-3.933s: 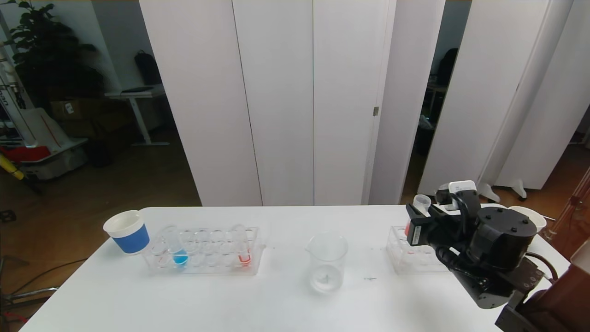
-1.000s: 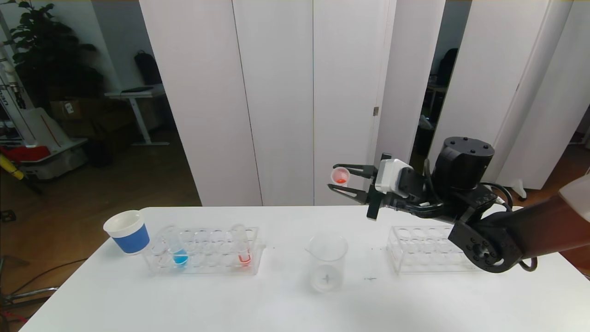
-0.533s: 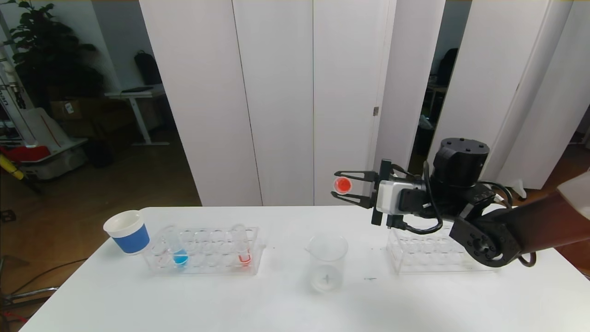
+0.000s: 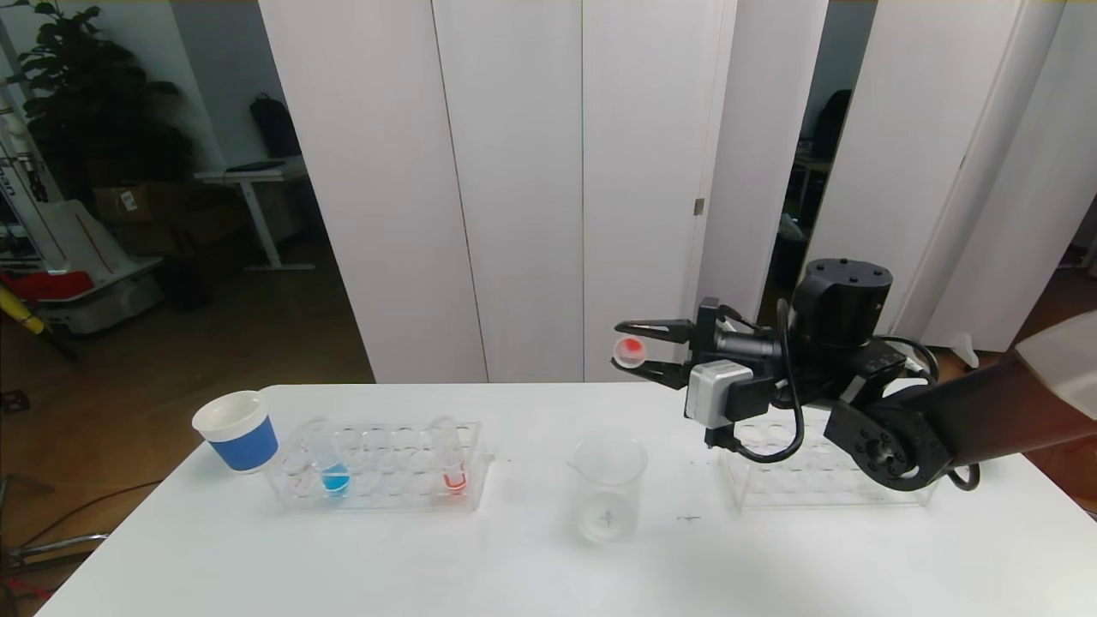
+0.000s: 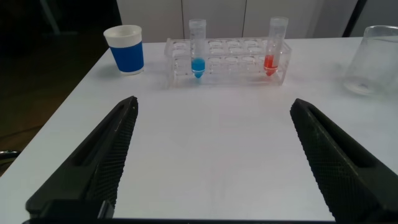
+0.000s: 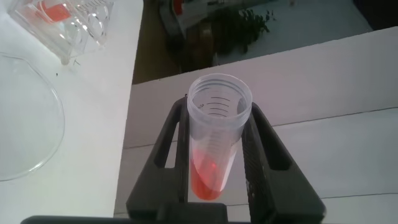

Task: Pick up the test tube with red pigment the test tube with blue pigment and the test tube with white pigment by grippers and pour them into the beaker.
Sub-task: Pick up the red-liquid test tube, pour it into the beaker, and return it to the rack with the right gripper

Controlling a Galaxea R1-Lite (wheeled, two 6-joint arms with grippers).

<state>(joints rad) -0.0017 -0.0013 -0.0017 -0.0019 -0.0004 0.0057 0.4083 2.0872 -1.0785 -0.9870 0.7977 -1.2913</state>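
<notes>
My right gripper (image 4: 622,347) is shut on a test tube with red pigment (image 4: 631,349), held tipped on its side in the air above and just beyond the clear beaker (image 4: 608,488). In the right wrist view the tube (image 6: 214,143) sits between the fingers (image 6: 267,155), with the beaker's rim (image 6: 43,93) beside it. The test tube with blue pigment (image 4: 331,467) and another red tube (image 4: 452,470) stand in the left rack (image 4: 377,480). My left gripper (image 5: 214,104) is open and empty, low over the table, facing that rack. No white-pigment tube shows.
A white paper cup with a blue sleeve (image 4: 237,431) stands left of the left rack. A second clear rack (image 4: 814,480) stands at the right, under my right arm. The table's front edge is close to my left gripper.
My right gripper has lifted the red tube from the right rack and carried it left to above the beaker. The wrist rolled, bringing the white module underneath.
</notes>
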